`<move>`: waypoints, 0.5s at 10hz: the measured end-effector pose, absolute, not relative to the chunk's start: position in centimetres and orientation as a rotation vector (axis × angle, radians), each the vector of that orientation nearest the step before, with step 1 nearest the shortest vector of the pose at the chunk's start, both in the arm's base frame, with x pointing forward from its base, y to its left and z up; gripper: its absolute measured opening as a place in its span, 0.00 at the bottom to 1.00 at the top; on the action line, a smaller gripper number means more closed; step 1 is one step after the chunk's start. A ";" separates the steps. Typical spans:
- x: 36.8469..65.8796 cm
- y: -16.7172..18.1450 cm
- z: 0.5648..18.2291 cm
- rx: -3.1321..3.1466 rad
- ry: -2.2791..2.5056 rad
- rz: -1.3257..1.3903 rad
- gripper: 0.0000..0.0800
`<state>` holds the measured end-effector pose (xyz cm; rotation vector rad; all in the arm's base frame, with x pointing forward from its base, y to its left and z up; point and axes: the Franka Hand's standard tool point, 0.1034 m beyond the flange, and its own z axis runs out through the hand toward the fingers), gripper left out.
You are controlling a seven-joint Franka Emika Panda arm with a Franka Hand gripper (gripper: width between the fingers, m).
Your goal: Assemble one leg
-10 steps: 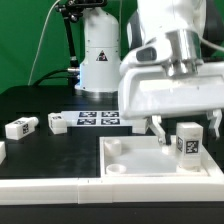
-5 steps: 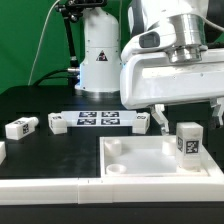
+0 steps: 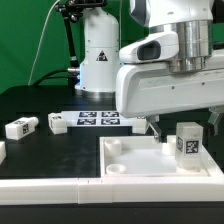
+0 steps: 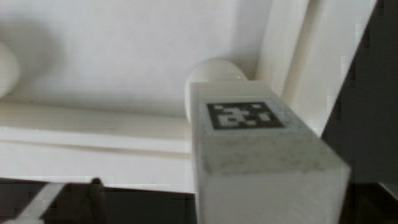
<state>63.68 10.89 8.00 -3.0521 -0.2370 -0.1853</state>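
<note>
Nearest the exterior camera, a white rail (image 3: pixel 45 188) runs along the front of the black table (image 3: pixel 50 150). Just behind it lies the large white tray-like piece (image 3: pixel 140 160), with a round corner socket (image 3: pixel 112 146) showing on the exterior view's left.

The leg (image 3: pixel 187 142) stands upright on that tray, near its front corner at the exterior view's right, with its marker tag facing the camera. The wrist view shows the same leg (image 4: pixel 258 160) from above and very close, its tag (image 4: pixel 240 115) on a side face and a rounded white socket (image 4: pixel 222 70) just beside it (whether the leg is seated in that socket cannot be told).

The gripper (image 3: pixel 186 127) hangs directly over the leg. Its dark fingers (image 3: pixel 157 126) are spread apart, one on each side of the block, with a gap showing between them and it.

Farther back on the exterior view's left, two loose legs lie on the table: one (image 3: pixel 20 127) and another (image 3: pixel 57 123) near the end of the marker board (image 3: pixel 98 120). Behind the board stands a white robot base (image 3: pixel 100 55) against a green backdrop (image 3: pixel 25 40).
</note>
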 end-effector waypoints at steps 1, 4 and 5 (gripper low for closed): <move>62.6 11.2 7.7 -3.050 -0.247 -0.007 0.81; 63.2 11.3 7.8 -3.048 -0.247 0.002 0.81; 63.2 11.3 7.8 -3.048 -0.247 0.002 0.70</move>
